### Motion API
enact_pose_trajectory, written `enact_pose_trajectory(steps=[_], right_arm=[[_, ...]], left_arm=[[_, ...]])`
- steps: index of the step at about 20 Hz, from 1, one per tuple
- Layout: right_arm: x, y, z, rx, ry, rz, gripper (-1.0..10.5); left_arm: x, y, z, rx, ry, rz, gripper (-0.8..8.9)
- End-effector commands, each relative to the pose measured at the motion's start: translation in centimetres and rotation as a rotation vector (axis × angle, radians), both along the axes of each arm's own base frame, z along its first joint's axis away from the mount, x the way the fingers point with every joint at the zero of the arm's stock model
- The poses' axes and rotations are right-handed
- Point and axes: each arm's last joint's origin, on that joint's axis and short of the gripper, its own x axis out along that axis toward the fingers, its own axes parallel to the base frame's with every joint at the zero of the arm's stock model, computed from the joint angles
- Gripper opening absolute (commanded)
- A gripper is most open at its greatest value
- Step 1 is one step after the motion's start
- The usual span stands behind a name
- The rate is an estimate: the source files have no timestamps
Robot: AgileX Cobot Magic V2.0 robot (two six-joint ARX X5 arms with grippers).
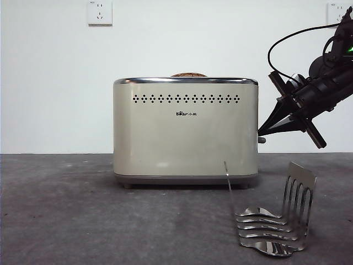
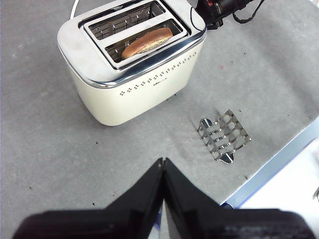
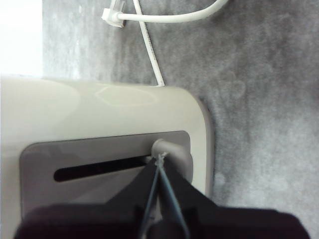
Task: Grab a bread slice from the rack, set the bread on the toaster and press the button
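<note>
Right gripper [image 3: 159, 162], jaws closed together, tips apparently touching button [image 3: 167, 149]; slot's [image 3: 99, 169] long axis runs sideways from them.

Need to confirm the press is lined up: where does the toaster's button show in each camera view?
Front view: the button pokes from the toaster's narrow side, at the tip of the right gripper.
Left wrist view: not visible; that side faces away, behind the dark arm at the far corner.
Right wrist view: the grey lever sits at the slot's end, touching the shut gripper's tip.
Shared landmark: the toaster.
</note>
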Motion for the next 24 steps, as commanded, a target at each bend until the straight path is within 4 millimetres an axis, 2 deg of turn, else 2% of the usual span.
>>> enact_pose_trajectory(steps=[1, 11, 16, 19, 24], right_arm=[[-0.4, -0.1, -2.7, -0.089, 0.083, -0.013, -0.1], [-0.5, -0.1, -2.8, -0.110, 0.090, -0.009, -0.1], [-0.3, 0.0, -2.4, -0.068, 0.055, 0.005, -0.1], [0.0, 0.0, -1.5, -0.062, 0.022, 0.006, -0.1], [1.0, 0.0, 1.6, -0.055, -0.024, 0.011, -0.1]], left_arm=[[0.0, 0.0, -0.1, -0.004, 0.004, 0.007, -0.09], [0.0, 0.0, -0.1, -0.004, 0.004, 0.007, -0.09], [0.0, 0.0, -0.1, -0.004, 0.004, 0.007, -0.09], [0.0, 0.0, -0.1, -0.003, 0.004, 0.007, -0.09], [0.0, 0.0, -0.1, -0.004, 0.004, 0.007, -0.09]])
